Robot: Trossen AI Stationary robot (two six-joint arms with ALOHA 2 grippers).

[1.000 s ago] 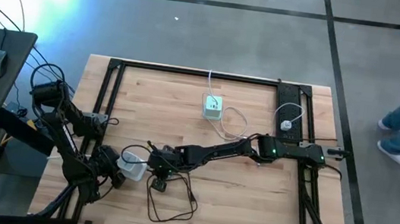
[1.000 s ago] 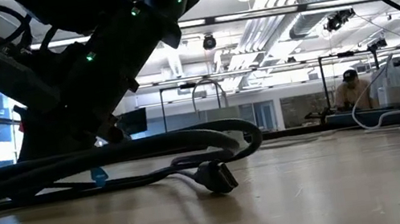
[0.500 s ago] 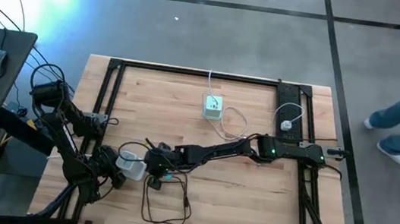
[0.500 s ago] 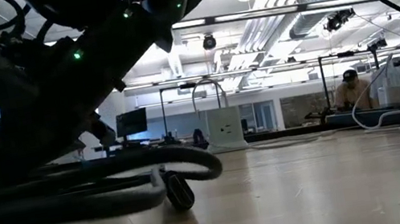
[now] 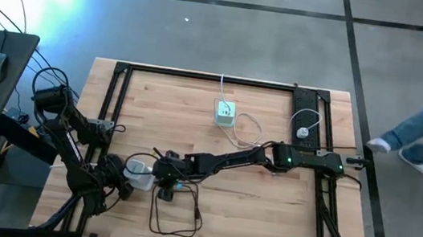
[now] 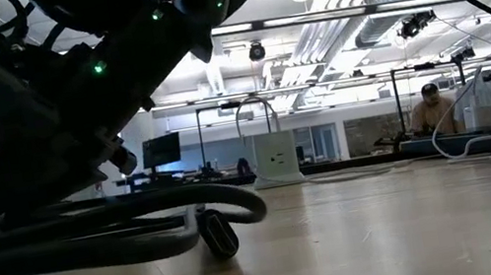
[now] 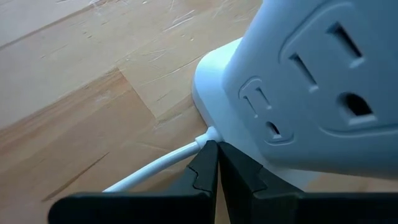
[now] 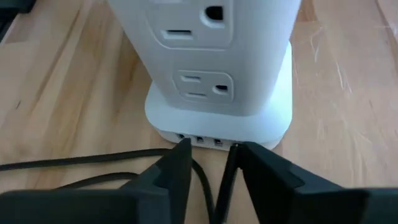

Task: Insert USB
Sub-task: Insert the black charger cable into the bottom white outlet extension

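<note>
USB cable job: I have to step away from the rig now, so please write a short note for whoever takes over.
Left tool: shut, at the foot of the white power tower, beside its white cord.
Right tool: open, fingers either side of the black cable, right at the tower's USB ports.
Things: the tower stands on the table at its near left; the cable's slack loops beside it.
Done: cable end brought to the port row.
Left: I cannot tell if the plug is seated. Check it, then back both arms off.
</note>
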